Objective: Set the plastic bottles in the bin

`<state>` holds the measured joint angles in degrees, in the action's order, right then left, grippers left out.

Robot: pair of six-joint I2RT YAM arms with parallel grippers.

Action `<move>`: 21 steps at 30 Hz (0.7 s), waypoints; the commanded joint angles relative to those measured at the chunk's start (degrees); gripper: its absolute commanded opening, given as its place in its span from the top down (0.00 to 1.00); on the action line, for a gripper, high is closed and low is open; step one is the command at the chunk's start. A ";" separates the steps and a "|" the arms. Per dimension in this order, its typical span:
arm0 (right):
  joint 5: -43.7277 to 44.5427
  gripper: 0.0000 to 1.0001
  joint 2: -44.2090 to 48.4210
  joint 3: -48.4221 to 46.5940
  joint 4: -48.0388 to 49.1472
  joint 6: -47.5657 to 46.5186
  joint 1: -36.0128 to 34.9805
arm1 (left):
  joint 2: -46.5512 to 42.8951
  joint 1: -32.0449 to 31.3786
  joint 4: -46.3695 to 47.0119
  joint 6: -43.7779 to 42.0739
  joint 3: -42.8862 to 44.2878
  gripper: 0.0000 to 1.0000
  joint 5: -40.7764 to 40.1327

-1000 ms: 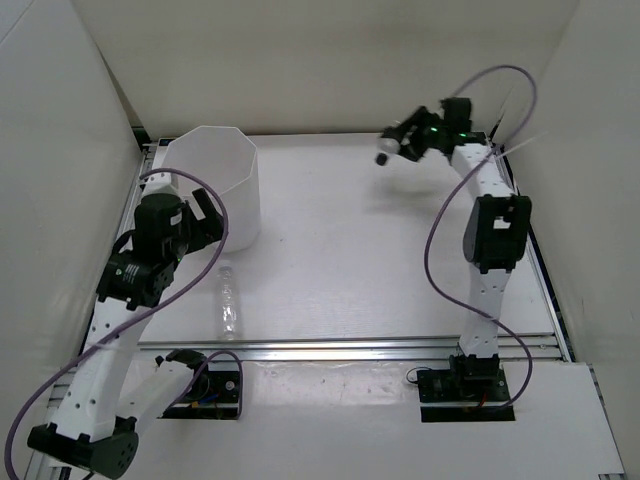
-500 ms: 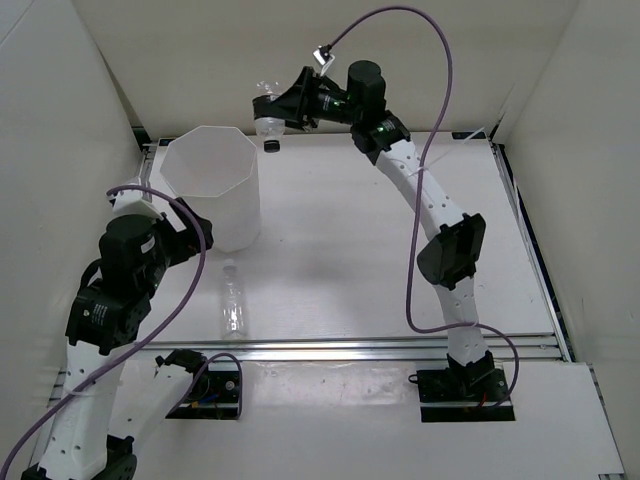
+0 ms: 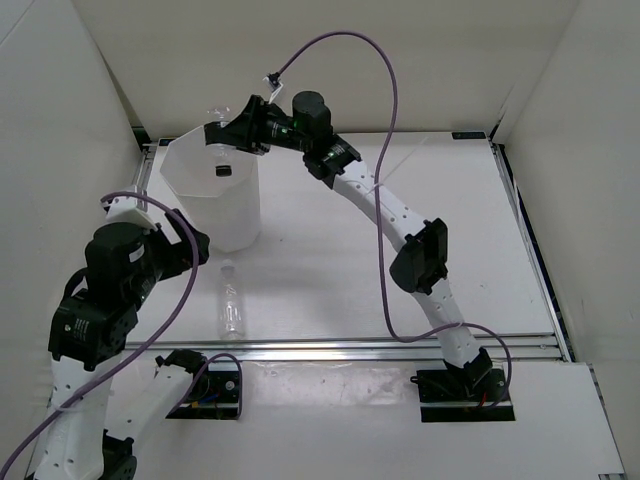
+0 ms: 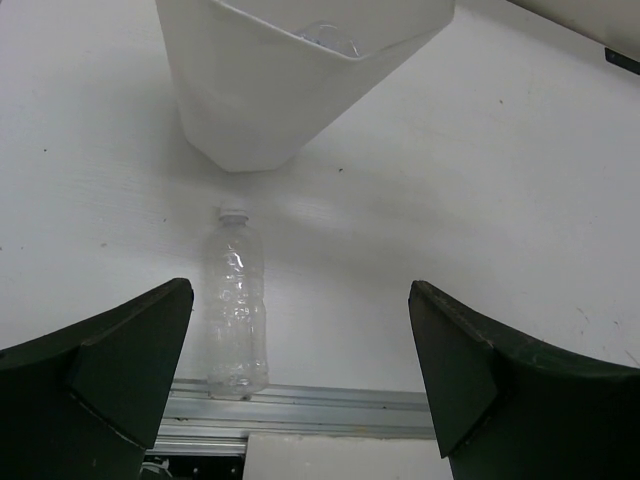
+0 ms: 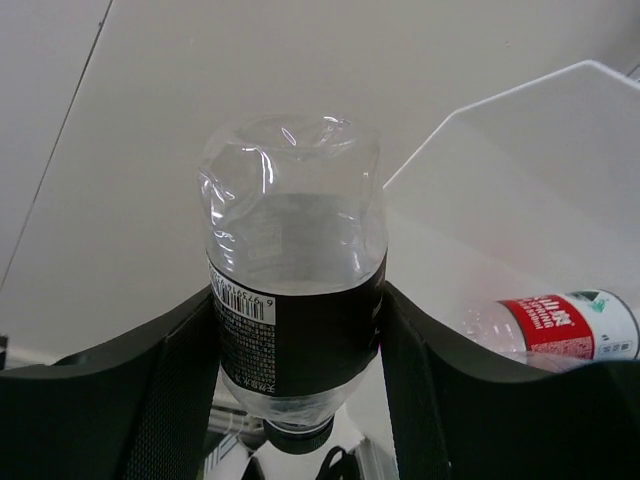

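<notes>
The bin (image 3: 215,205) stands at the far left of the table. My right gripper (image 3: 238,133) is shut on the short dark-labelled bottle (image 5: 295,310) and holds it above the bin's rim, black cap (image 3: 224,171) over the opening. The red-labelled bottle (image 5: 560,325) lies inside the bin (image 5: 560,140). The plain bottle with the white cap (image 3: 231,303) lies on the table in front of the bin; in the left wrist view the bottle (image 4: 237,310) lies below the bin (image 4: 270,100). My left gripper (image 4: 300,375) is open and empty, raised above this bottle. The blue-labelled bottle is out of view.
A metal rail (image 3: 350,349) runs along the table's near edge, just in front of the plain bottle's base. White walls enclose the table on the left, right and far sides. The right arm (image 3: 400,215) stretches diagonally across the table's middle.
My right arm has swung from the far right to the far left with the dark-labelled bottle, now over the bin. My left arm has drawn back from the bin toward the near left.
</notes>
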<state>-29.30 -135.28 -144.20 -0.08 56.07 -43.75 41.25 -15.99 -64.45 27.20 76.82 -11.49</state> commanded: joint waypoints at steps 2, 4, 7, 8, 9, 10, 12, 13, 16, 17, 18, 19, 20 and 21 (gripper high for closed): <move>4.78 0.42 0.11 -2.49 4.21 -2.72 0.77 | 1.20 -0.27 -3.41 -1.01 2.11 0.00 4.27; 4.78 0.00 0.98 -2.49 1.41 -4.39 0.77 | 0.67 -0.27 -3.41 -0.40 1.49 0.00 4.81; 5.92 0.00 6.23 -0.92 -2.37 -7.20 2.16 | 0.06 -0.27 -3.41 0.40 -0.79 0.00 5.50; 5.92 0.00 7.56 -0.38 -3.17 -7.21 2.78 | 0.05 -0.27 -2.45 0.40 -1.49 0.00 5.51; 5.92 0.00 8.71 -0.38 -5.18 -8.69 4.36 | -0.47 -0.27 -1.83 1.09 -3.23 0.00 6.03; 5.92 0.00 11.07 -0.38 -6.15 -8.70 5.24 | -1.17 -0.27 0.09 1.10 -4.30 0.00 6.04; 5.14 0.00 15.11 1.37 -7.30 -9.22 7.79 | -1.79 -0.27 2.30 1.88 -7.55 0.00 6.56; 5.13 0.00 16.53 2.95 -8.61 -9.23 8.50 | -1.79 -0.27 3.26 3.11 -8.69 0.00 6.56; 4.43 0.00 21.18 4.54 -12.47 -11.85 10.35 | -0.48 -0.27 5.90 6.79 -13.35 0.00 4.37; 3.73 0.00 22.25 5.67 -13.45 -12.39 11.22 | -0.47 -0.27 6.43 7.51 -14.49 0.00 3.58; 3.72 0.00 23.21 6.38 -14.33 -12.39 12.01 | 0.14 -0.27 9.40 8.04 -15.98 0.00 3.58; 3.11 0.00 25.14 7.17 -15.64 -13.09 12.02 | 0.92 -0.27 10.30 9.70 -18.35 0.00 3.58; 2.41 0.00 25.94 7.96 -16.26 -14.05 12.54 | 1.72 -0.27 11.09 9.71 -19.15 0.00 2.97; 2.40 0.00 27.25 8.67 -17.14 -14.67 12.55 | 3.90 -0.27 11.62 10.58 -19.68 0.00 2.35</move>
<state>-24.60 -111.90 -137.21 -14.20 45.36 -30.00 42.02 -15.99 -57.71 34.11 59.11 -7.22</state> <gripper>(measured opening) 0.998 0.998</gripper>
